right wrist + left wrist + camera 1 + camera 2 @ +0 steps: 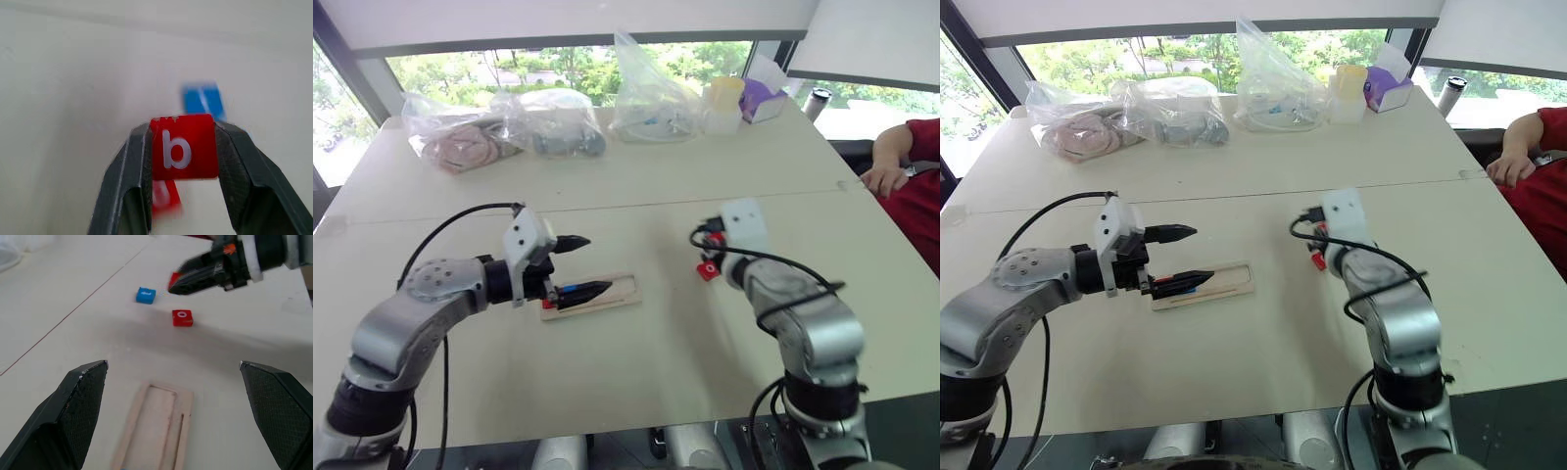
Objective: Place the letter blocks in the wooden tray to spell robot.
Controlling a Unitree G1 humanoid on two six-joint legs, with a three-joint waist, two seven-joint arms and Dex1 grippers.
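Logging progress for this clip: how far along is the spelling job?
Done: a red and a blue tile sit at the wooden tray's left end. In hand: right gripper clamps the red b block. Left: red o and blue tile remain on the table.

Red b block (183, 147), blue block (145, 295), pale wooden tray (157, 428)

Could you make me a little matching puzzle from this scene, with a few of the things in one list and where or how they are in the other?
Things:
1. red b block
2. red o block
3. blue block
4. left gripper

States:
A. lying on the table, letter facing up
B. open, above the wooden tray
C. pinched in the right gripper
D. lying on the table beside a red block

Pairs: 1-C, 2-A, 3-D, 4-B
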